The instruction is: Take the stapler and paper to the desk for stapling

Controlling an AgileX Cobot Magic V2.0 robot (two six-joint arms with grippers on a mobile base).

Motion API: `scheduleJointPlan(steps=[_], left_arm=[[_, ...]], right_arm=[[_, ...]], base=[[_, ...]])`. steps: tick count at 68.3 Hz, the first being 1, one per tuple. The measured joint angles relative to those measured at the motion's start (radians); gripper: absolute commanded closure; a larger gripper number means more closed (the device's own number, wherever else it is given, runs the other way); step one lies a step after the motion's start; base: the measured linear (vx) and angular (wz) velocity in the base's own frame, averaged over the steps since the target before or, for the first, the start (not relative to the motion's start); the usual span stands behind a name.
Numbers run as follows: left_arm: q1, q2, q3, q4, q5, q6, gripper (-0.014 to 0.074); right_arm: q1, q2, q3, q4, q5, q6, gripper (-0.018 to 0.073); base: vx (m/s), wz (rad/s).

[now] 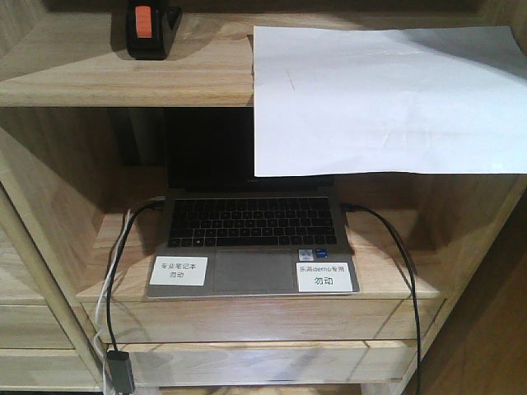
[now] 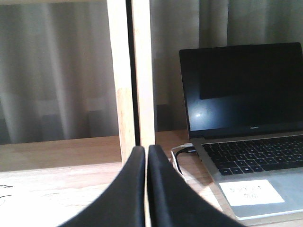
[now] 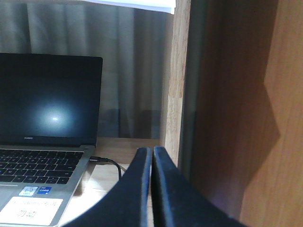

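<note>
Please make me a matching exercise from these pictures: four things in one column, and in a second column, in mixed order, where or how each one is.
Things
1. stapler
2. paper
3. laptop
4. left claw

Places or states
A. hangs over the front edge of the upper shelf
B. open on the lower shelf, screen dark
C. rests wholly on the upper shelf, at the left in the front view
D. shut, holding nothing

Pairs: 1-C, 2-A, 3-B, 4-D
</note>
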Motion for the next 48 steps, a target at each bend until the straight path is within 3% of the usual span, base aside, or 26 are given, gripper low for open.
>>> scheduleJointPlan(steps=[48], left_arm=[[0.0, 0.0, 0.0, 0.0, 0.0, 0.0, 0.0603]], right_arm=[[0.0, 0.0, 0.0, 0.0, 0.0, 0.0, 0.0568]], base=[[0.0, 0.0]])
